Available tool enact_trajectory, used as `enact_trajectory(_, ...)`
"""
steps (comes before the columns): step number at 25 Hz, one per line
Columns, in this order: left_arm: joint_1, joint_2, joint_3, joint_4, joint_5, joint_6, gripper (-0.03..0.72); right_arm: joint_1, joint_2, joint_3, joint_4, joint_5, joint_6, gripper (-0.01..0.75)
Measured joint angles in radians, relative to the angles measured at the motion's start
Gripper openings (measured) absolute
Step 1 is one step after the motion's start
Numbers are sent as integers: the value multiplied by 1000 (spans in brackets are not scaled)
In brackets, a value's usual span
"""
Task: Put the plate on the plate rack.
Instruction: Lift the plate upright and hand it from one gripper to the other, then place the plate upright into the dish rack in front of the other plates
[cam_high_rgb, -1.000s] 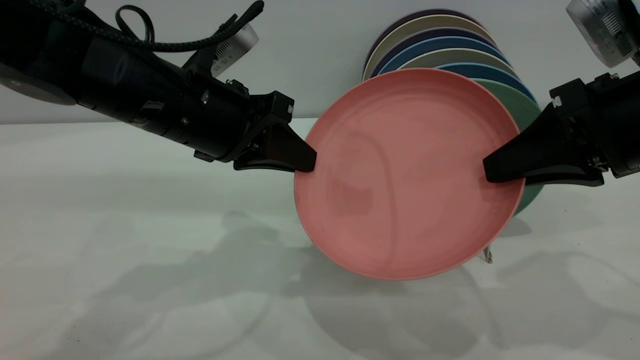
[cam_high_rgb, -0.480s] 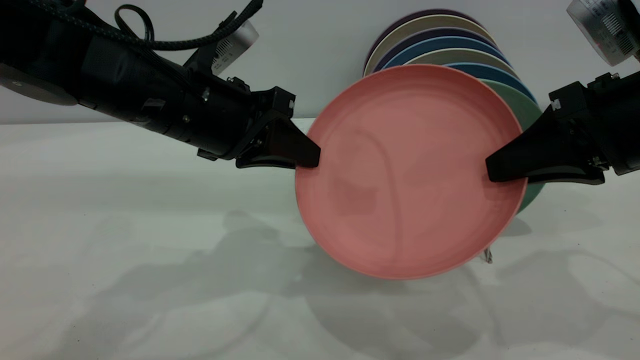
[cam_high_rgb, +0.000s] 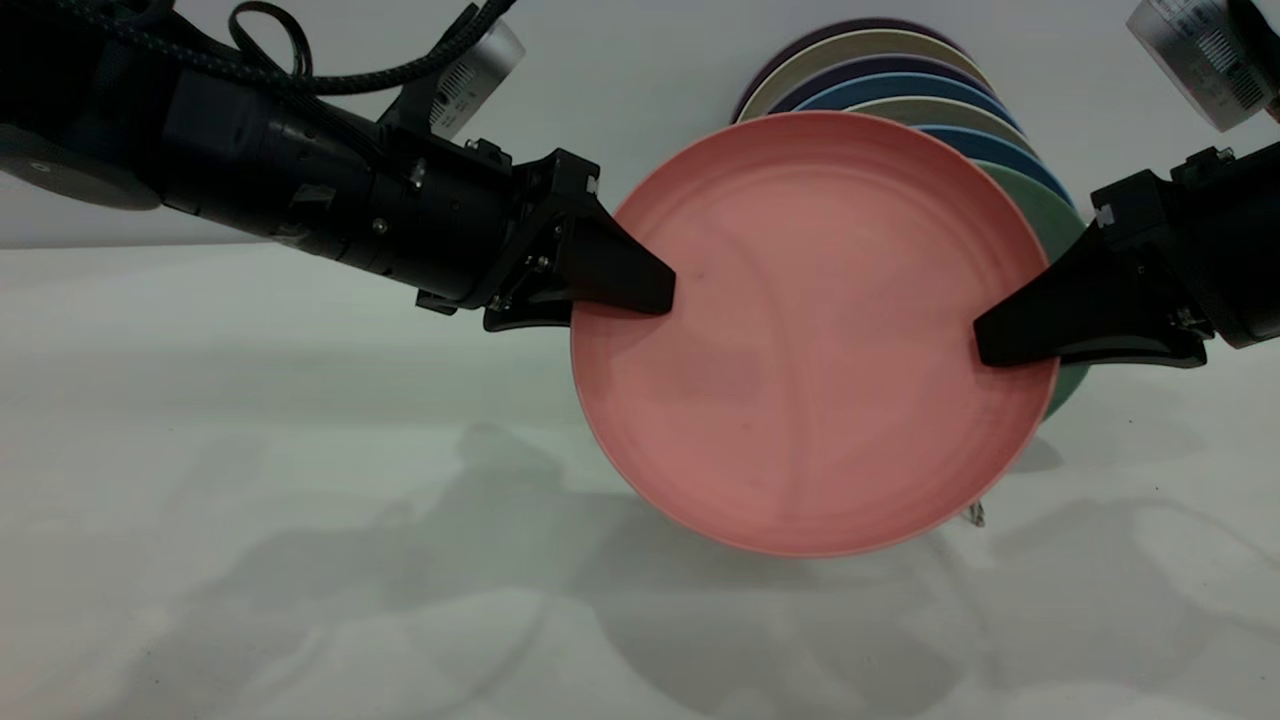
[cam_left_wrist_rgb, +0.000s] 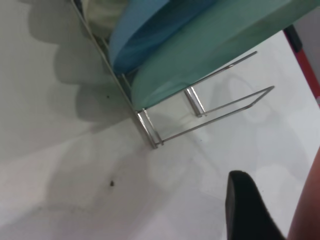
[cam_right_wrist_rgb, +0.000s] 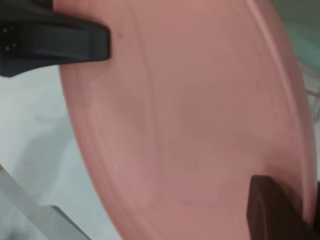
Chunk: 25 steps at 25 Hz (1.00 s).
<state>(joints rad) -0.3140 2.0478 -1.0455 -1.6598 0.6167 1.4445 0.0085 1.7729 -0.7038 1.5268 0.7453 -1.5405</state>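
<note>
Plate (cam_high_rgb: 815, 335) sits mid-frame, upright-ish above the table, left gripper (cam_high_rgb: 655, 295) part open at one edge and right gripper (cam_high_rgb: 985, 345) clamped on the opposite edge, rack (cam_left_wrist_rgb: 200, 107) behind.

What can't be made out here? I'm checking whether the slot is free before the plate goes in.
- Plate rack: exterior view, hidden behind the plate; left wrist view cuts off all but its front loops.
- Seating of the rearmost stacked plates: only top rims show.
- Right gripper and left gripper: rear fingers hidden by the plate.
</note>
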Motion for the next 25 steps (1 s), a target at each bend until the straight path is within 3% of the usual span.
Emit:
enact_trajectory(10,45,-20,0,-28,96,20,448,1,0,0,-1,-41,-12,33)
enact_trajectory(16,101,-103,0,-18,103,21,459,1,0,-2,-13,-94,-32,22)
enact_trajectory(25,104,-139,0,43,103,-13,458,4,-28,-2,-51,-224,-114,20)
